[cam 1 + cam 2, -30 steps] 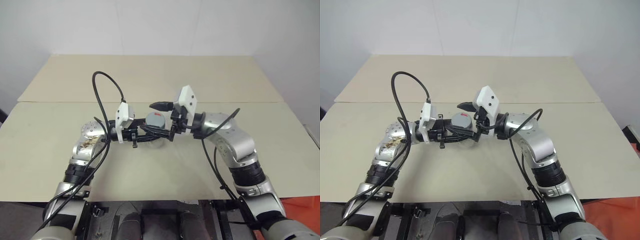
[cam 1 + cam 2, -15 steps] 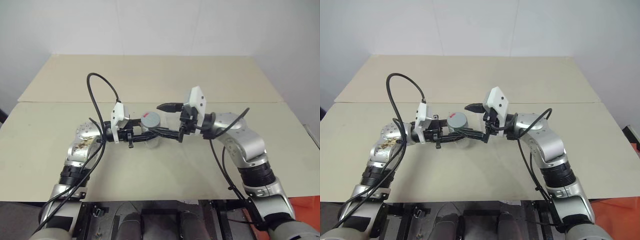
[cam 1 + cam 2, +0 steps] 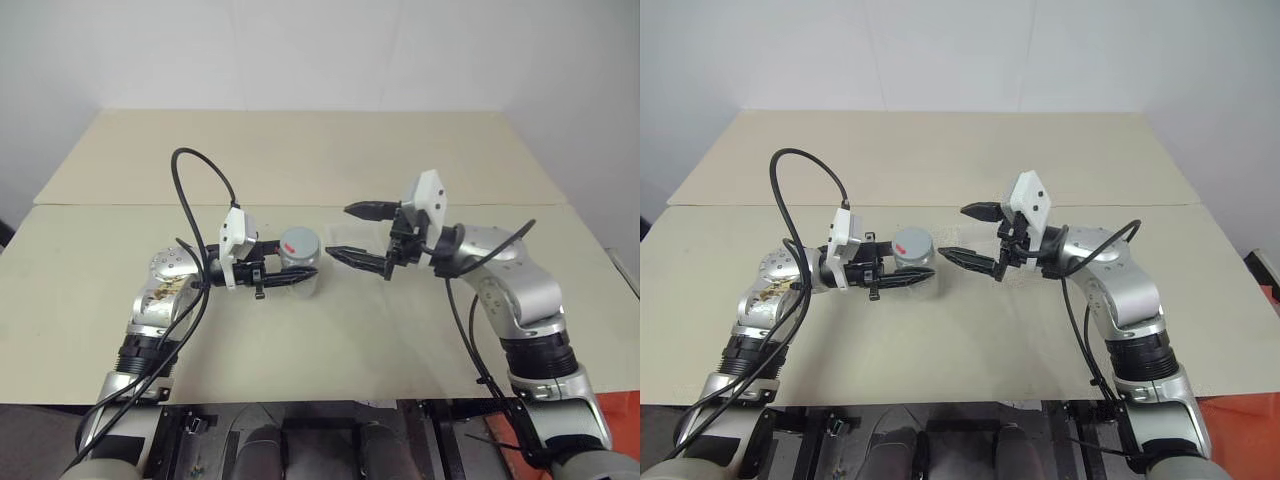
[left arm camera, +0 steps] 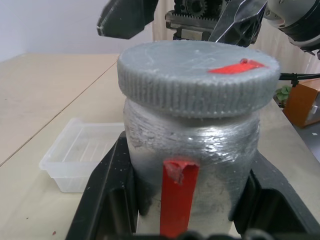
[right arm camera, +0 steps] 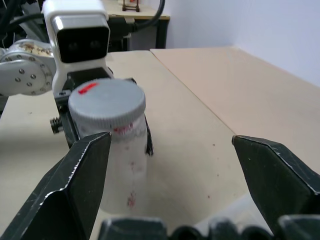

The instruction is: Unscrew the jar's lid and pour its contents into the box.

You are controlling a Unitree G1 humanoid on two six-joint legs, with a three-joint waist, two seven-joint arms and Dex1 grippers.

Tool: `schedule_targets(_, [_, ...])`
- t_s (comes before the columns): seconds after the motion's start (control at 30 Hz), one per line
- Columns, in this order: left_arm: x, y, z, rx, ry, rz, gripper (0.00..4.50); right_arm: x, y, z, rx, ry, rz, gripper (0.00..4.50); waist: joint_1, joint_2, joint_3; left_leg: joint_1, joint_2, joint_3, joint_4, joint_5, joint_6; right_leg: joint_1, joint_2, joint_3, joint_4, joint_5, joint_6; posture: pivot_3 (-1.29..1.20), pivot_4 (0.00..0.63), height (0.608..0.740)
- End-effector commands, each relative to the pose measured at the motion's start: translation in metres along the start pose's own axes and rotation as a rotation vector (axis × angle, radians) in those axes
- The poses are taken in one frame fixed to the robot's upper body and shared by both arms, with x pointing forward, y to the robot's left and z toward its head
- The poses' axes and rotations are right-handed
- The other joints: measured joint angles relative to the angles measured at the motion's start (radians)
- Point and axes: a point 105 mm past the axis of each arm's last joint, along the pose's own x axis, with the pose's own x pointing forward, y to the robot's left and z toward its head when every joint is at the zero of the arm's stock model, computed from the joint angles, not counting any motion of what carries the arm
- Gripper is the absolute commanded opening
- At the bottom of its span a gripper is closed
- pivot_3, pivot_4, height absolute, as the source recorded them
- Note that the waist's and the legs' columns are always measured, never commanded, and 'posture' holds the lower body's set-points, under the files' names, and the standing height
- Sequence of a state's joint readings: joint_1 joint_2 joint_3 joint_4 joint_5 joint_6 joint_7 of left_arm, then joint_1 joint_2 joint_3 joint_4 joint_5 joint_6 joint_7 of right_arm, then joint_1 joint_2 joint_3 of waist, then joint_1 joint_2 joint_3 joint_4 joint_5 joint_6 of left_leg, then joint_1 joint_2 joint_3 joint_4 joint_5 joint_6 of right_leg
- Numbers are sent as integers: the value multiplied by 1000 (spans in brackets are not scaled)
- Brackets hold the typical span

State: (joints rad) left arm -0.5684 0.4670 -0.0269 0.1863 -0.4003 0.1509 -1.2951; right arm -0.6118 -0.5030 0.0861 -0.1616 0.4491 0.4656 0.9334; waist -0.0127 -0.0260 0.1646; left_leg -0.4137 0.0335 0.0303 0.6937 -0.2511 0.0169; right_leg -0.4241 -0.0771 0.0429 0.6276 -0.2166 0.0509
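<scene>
The jar (image 3: pixel 300 263) stands upright near the centre of the left eye frame, clenched around its body by the left gripper (image 3: pixel 285 275), whose black fingers (image 4: pixel 107 192) flank the silvery wall in the left wrist view. The lid (image 4: pixel 197 75) sits on the jar, grey and ribbed, with a red mark on top; whether it is tight or already loosened cannot be read from here.

The right gripper (image 3: pixel 357 232) hangs to the right of the jar in the left eye frame, clear of it, its two fingers (image 5: pixel 75 172) spread wide and holding nothing. In the right wrist view the lid lies beyond the left finger's tip, not between the fingers.

The box (image 4: pixel 82 155) lies on the table (image 3: pixel 330 330) at the left middle of the left wrist frame, beyond the jar. In the head views it shows faintly between the jar and the right gripper.

The step in hand looks like unscrewing, with the right gripper between grasps. The next move calls for bringing the open fingers in around the lid's rim, level with it, closing firmly, and turning while the left gripper keeps the jar from spinning. Pouring is not yet begun.
</scene>
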Motion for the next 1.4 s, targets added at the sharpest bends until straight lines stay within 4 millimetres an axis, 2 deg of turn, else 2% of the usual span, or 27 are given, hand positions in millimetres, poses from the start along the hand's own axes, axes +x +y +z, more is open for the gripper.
schedule_targets(0.03, [2, 2, 12, 44, -37, -1, 1946, -1, 9, 25, -46, -75, 51, 4483, 0, 0, 0, 0, 0, 0, 0, 0, 0, 0, 0, 0, 0, 0, 0, 0, 150, 740])
schedule_targets(0.2, [7, 2, 12, 47, -41, -6, 1946, 12, 21, 32, -41, -80, 112, 4483, -1, 0, 0, 0, 0, 0, 0, 0, 0, 0, 0, 0, 0, 0, 0, 0, 150, 740])
schedule_targets(0.53, [8, 0, 12, 54, -41, -12, 1946, 42, 29, 34, -30, 27, 133, 4483, 0, 0, 0, 0, 0, 0, 0, 0, 0, 0, 0, 0, 1, 0, 0, 0, 150, 740])
schedule_targets(1.03, [7, -1, 12, 54, -37, -14, 1946, 49, 30, 35, -40, 37, 141, 4483, 0, 0, 0, 0, 0, 0, 0, 0, 0, 0, 0, 0, 1, 0, 0, 0, 150, 740])
schedule_targets(1.17, [8, -2, 12, 54, -37, -16, 1946, 49, 29, 35, -38, 34, 139, 3704, 0, 0, 0, 0, 0, 0, 0, 0, 0, 0, 0, 0, 1, 0, 0, 0, 150, 740])
schedule_targets(1.27, [7, -2, 12, 53, -37, -17, 1946, 49, 28, 34, -33, 38, 135, 2871, 0, 0, 0, 0, 0, 0, 0, 0, 0, 0, 0, 0, 1, 0, 0, 0, 150, 740])
schedule_targets(1.4, [7, -3, 12, 52, -35, -17, 1946, 49, 28, 35, -30, 35, 134, 2754, 0, 0, 0, 0, 0, 0, 0, 0, 0, 0, 0, 0, 1, 0, 0, 0, 150, 740])
